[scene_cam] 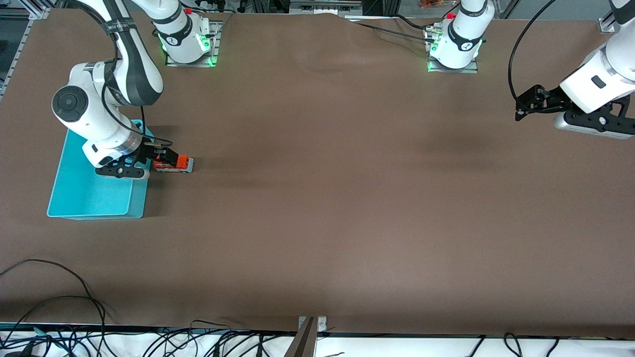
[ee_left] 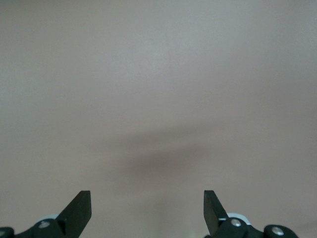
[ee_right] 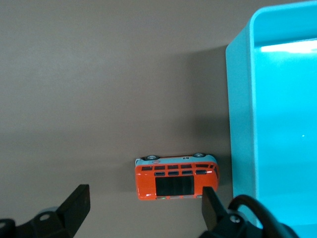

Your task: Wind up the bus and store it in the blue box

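Turquoise plastic is forming the blue box (scene_cam: 94, 198), an open bin sitting at the right arm's end of the table (scene_cam: 317, 198), with its long side running toward the front camera. Its smooth floor is showing bare where the right arm is not covering it, and nothing can be made out lying inside. The bus (scene_cam: 173, 163), a small orange-red toy with a black roof panel and a pale grey base, is lying on the brown table cover just beside the box's long wall, on the side facing the middle of the table; in the right wrist view a narrow dark strip of cover is separating the bus (ee_right: 176, 179) from the wall of the blue box (ee_right: 240, 119). The right gripper (scene_cam: 149, 161) is hanging low over the bus and the box's edge, its fingers (ee_right: 210, 206) spread wide and pinching nothing. The left gripper (scene_cam: 526, 106) is waiting over bare cover at the left arm's end of the table, its fingers (ee_left: 81, 210) likewise spread apart. Broad open cover is stretching between the two arms, and cables are trailing along the table edge nearest the front camera.
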Robot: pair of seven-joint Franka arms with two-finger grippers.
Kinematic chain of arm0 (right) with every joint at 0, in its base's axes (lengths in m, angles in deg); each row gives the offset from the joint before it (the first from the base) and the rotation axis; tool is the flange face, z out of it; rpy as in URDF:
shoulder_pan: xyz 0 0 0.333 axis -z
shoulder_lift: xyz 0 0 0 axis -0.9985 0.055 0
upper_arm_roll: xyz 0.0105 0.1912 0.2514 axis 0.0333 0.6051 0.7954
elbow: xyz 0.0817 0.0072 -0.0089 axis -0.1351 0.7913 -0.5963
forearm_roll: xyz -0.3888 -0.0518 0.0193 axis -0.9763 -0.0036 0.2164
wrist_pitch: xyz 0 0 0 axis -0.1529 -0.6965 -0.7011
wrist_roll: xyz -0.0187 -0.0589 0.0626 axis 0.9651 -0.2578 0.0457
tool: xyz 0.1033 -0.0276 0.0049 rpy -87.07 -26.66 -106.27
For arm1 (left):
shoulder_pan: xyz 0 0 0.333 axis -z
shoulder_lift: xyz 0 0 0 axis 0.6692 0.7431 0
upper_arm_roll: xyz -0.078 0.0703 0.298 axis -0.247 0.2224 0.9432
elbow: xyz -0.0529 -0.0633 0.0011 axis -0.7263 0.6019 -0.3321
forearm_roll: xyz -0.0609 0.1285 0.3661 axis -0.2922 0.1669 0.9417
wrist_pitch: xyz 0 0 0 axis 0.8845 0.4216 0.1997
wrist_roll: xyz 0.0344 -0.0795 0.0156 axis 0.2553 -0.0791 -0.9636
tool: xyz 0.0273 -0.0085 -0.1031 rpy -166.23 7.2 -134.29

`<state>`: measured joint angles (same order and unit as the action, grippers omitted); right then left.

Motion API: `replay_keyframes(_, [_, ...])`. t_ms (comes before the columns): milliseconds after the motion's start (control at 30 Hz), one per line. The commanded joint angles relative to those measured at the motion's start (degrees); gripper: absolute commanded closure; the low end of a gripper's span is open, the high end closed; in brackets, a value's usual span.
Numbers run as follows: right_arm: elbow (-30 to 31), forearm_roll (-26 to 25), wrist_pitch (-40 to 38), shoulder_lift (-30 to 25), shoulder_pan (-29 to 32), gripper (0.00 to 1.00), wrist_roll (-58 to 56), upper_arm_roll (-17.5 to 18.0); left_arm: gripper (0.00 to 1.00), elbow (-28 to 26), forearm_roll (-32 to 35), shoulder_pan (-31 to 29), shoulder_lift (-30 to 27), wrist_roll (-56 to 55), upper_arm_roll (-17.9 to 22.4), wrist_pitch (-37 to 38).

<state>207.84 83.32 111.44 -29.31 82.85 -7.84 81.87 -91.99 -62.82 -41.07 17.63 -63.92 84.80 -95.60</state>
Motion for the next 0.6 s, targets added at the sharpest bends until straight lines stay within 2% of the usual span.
replay_keyframes(0, [2.49, 0.76, 0.81, -1.58, 0.31, 0.0, 2.97, 0.32, 0.0, 1.44, 1.11, 0.74, 0.46, 0.13, 0.43, 0.53])
replay_keyframes(567, [5.74, 0.4, 1.52, -0.17, 0.31, 0.0, 30.31, 0.32, 0.0, 2.58, 0.49, 0.56, 0.64, -0.75, 0.6, 1.14])
